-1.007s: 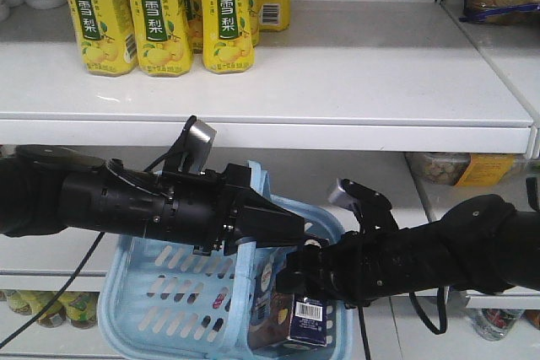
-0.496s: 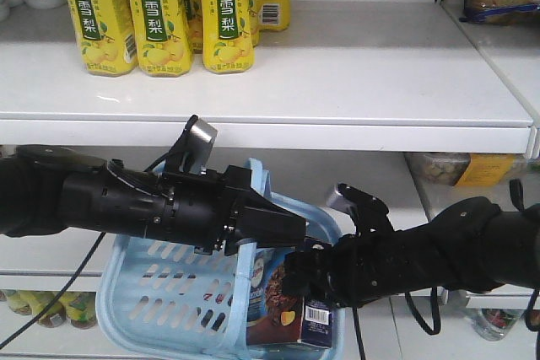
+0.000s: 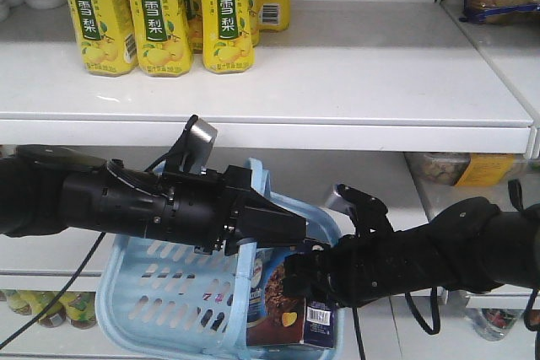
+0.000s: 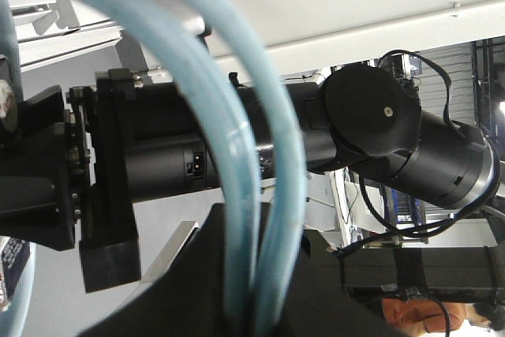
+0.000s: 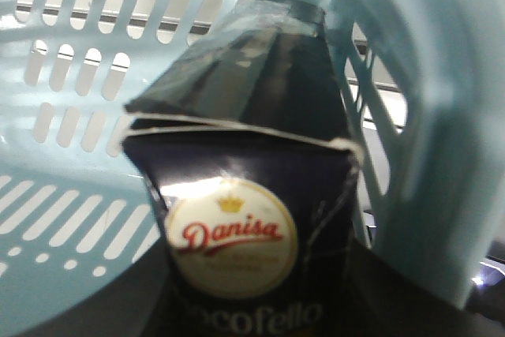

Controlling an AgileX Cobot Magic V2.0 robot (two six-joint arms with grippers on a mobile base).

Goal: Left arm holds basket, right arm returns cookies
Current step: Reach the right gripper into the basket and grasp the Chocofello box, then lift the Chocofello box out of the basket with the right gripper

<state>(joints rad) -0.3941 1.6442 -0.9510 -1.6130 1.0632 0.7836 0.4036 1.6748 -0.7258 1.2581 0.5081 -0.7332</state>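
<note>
Right wrist view: cookies (image 5: 252, 219) fill the frame. The carton is tilted inside the basket (image 5: 71, 195), with the slotted wall behind it and the round white logo turned to the camera. Left wrist view: the pale blue handle (image 4: 260, 155) is seen looping across and running down into the dark fingers at the bottom edge. Front view: left gripper (image 3: 291, 229) is held level, fingers pressed together to a point, handle caught there, basket hung below. Right gripper (image 3: 305, 280) is extended in from the right, fingers pinched on the carton's top. The carton is leaned at the basket's right end, barcode panel outward. Behind, a white shelf (image 3: 354, 82) is stocked with yellow bottles (image 3: 152, 14).
</note>
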